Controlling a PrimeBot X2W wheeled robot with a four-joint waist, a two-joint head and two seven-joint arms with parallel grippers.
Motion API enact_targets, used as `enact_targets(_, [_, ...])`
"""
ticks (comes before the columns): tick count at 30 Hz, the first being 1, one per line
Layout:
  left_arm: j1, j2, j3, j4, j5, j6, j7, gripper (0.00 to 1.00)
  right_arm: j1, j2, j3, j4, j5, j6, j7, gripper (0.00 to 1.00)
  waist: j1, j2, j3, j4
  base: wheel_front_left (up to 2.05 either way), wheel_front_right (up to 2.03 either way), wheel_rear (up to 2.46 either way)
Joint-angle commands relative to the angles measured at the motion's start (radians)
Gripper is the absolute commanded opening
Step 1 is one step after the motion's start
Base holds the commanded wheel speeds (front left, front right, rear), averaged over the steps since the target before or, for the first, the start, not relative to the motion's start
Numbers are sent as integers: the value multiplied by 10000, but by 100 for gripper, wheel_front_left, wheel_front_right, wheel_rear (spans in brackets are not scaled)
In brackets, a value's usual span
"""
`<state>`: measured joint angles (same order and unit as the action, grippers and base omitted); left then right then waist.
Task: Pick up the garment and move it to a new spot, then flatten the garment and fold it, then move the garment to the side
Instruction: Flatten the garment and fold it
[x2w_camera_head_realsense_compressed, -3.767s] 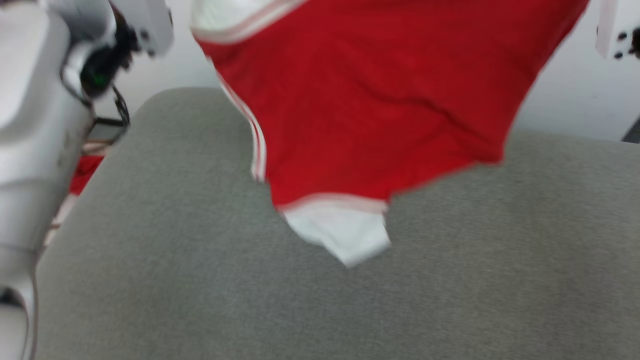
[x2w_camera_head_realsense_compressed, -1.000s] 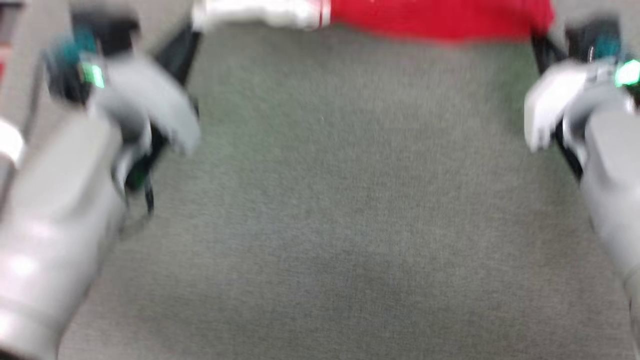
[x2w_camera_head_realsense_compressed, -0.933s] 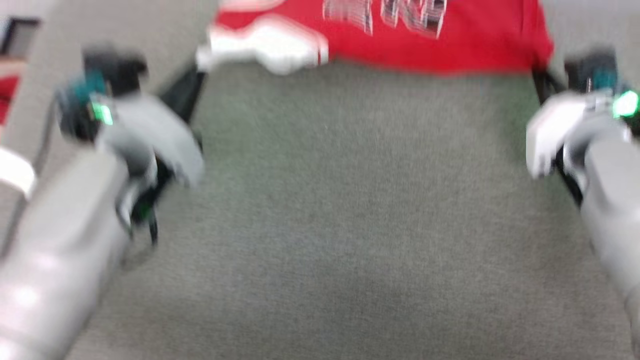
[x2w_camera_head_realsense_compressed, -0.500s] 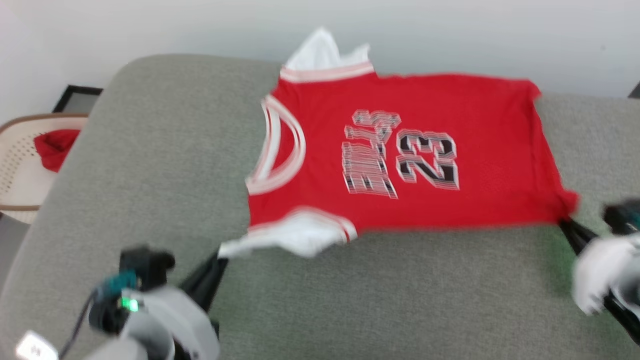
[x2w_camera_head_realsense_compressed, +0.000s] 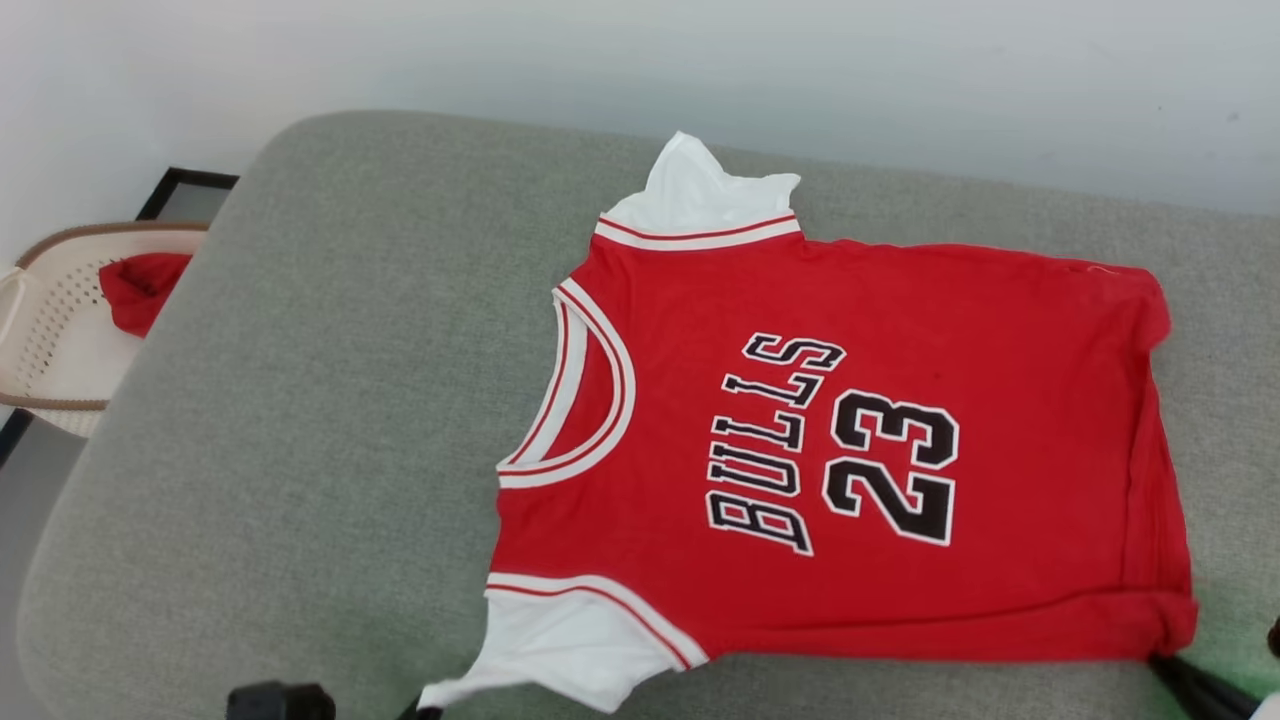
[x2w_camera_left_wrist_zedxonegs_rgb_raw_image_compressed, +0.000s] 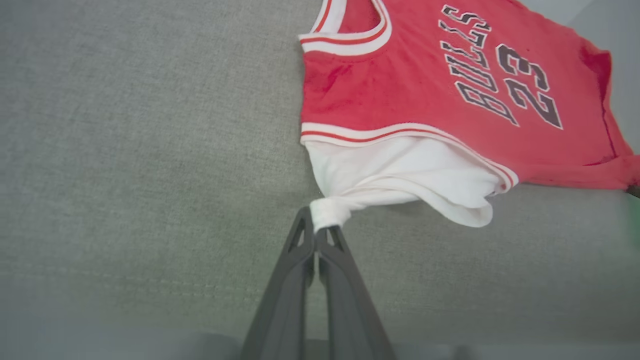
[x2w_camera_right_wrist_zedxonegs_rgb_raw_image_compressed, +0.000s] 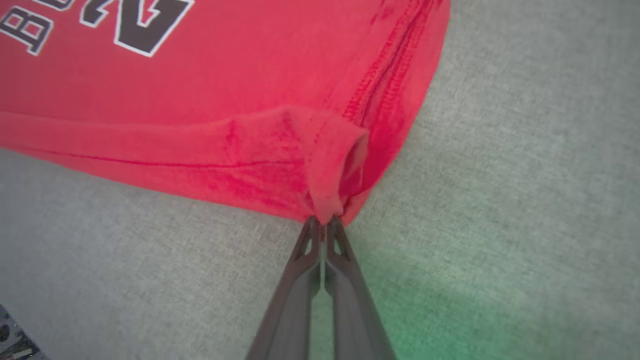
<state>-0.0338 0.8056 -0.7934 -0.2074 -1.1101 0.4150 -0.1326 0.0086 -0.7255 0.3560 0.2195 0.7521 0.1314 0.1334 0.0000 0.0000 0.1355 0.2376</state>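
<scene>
A: Fingers (x2w_camera_left_wrist_zedxonegs_rgb_raw_image_compressed: 292, 280) of left gripper (x2w_camera_left_wrist_zedxonegs_rgb_raw_image_compressed: 316, 231) clamped on the garment (x2w_camera_head_realsense_compressed: 850, 450) at its white sleeve tip. Right gripper (x2w_camera_right_wrist_zedxonegs_rgb_raw_image_compressed: 323, 225) pinched shut on the red hem corner.
B: Noted. The garment lies flat on grey cushion (x2w_camera_head_realsense_compressed: 300, 400), ahead of both tips, long axis gripper to gripper.

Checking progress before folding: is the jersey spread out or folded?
Spread out, unfolded: the jersey lies front up on the grey cushion, lettering fully visible.
</scene>
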Motion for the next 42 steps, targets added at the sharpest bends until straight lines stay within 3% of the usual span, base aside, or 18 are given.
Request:
enact_targets(1, [259, 148, 77, -90, -98, 191, -44, 0, 543, 158, -241, -342, -32, -13, 287, 0, 0, 0, 70, -28, 0, 0, 0])
enact_targets(11, [-298, 1136, 429, -1253, 444, 797, 272, 0, 1509, 893, -1885, -2518, -742, -13, 1627, 0, 0, 0, 292, -386, 0, 0, 0])
enact_targets(17, [-1599, 1612, 346, -1602, 1171, 532, 1093, 0, 1032, 1392, -2420, -3328, -1311, -13, 2528, 0, 0, 0, 378, -713, 0, 0, 0])
enact_targets(22, [-3020, 1643, 227, -1316, 1712, -85, 1879, 0, 412, 1798, -2683, -3783, -1741, -13, 3145, 0, 0, 0, 508, -927, 0, 0, 0])
enact_targets(27, [-4504, 1399, 125, -423, 2112, -1000, 2539, 0, -309, 2129, -2888, -3768, -2244, -13, 3570, 0, 0, 0, 739, -1033, 0, 0, 0])
enact_targets(36, [-6691, 331, -262, 2162, 2343, -2814, 3258, 0, -1630, 2621, -2927, -3166, -3078, -13, 3940, 0, 0, 0, 1283, -1291, 0, 0, 0])
enact_targets(42, [-7549, -438, -577, 4012, 2329, -3784, 3462, 0, -2270, 2905, -2846, -2781, -3467, -13, 4295, 0, 0, 0, 1649, -1414, 0, 0, 0])
